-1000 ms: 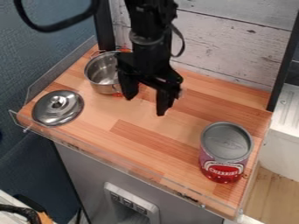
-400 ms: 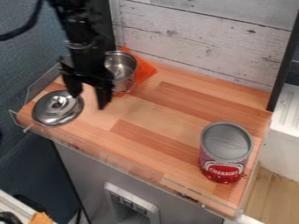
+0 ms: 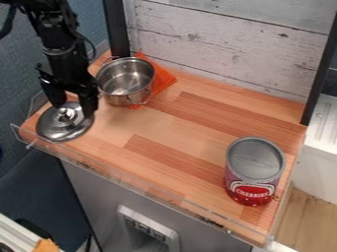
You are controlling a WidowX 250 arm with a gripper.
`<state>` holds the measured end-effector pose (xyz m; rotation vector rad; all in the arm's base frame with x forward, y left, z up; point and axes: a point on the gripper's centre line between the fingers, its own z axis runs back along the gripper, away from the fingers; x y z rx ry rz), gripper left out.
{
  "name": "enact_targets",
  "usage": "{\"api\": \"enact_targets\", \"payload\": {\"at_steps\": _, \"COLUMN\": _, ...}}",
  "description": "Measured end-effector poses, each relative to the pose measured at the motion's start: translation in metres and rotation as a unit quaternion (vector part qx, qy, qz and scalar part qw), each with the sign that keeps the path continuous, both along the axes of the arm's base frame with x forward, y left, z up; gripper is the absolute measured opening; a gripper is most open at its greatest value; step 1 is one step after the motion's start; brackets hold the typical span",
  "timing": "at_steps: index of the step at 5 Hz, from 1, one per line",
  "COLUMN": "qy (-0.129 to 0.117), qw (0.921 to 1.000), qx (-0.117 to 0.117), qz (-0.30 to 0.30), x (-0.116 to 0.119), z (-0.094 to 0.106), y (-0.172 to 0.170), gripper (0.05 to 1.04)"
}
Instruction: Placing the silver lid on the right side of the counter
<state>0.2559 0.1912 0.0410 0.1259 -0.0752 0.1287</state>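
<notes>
The black gripper (image 3: 72,109) hangs at the left of the counter, over the silver lid. Its two fingers are spread, one to each side of the lid's knob, with no visible grip on it. The round silver lid (image 3: 59,129) lies knob up near the counter's left corner; its back edge is partly hidden by the gripper. The wooden counter (image 3: 178,142) reaches from the lid across to the right side, where a can stands.
Right behind the lid stands a silver pot (image 3: 125,84), partly on an orange cloth (image 3: 161,81). A red can (image 3: 253,172) with a grey top stands near the right front. A low clear rail (image 3: 125,177) runs along the front edge.
From above the middle of the counter by the pot, the gripper has moved left and now hangs over the lid. The pot is more fully uncovered. Lid and can are unmoved.
</notes>
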Motion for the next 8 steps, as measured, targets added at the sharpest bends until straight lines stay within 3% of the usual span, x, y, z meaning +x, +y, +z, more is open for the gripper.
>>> {"api": "enact_targets", "payload": {"at_steps": 1, "qy": 0.004, "qw": 0.9999, "qx": 0.004, "qz": 0.014, "x": -0.003, "z": -0.001, "y": 0.017, "gripper": 1.001}}
{"api": "enact_targets", "payload": {"at_steps": 3, "qy": 0.037, "qw": 0.9987, "qx": 0.002, "qz": 0.035, "x": -0.016, "z": -0.018, "y": 0.028, "gripper": 1.001}}
{"api": "enact_targets", "payload": {"at_steps": 4, "qy": 0.051, "qw": 0.9979, "qx": 0.001, "qz": 0.039, "x": -0.018, "z": -0.023, "y": 0.029, "gripper": 0.951}}
{"api": "enact_targets", "payload": {"at_steps": 6, "qy": 0.042, "qw": 0.9980, "qx": 0.005, "qz": 0.048, "x": -0.016, "z": -0.023, "y": 0.031, "gripper": 0.408}}
{"api": "enact_targets", "payload": {"at_steps": 7, "qy": 0.039, "qw": 0.9982, "qx": 0.002, "qz": 0.045, "x": -0.015, "z": -0.023, "y": 0.030, "gripper": 0.277}}
{"api": "enact_targets", "payload": {"at_steps": 8, "qy": 0.044, "qw": 0.9975, "qx": -0.002, "qz": 0.055, "x": -0.018, "z": -0.020, "y": 0.028, "gripper": 0.277}}
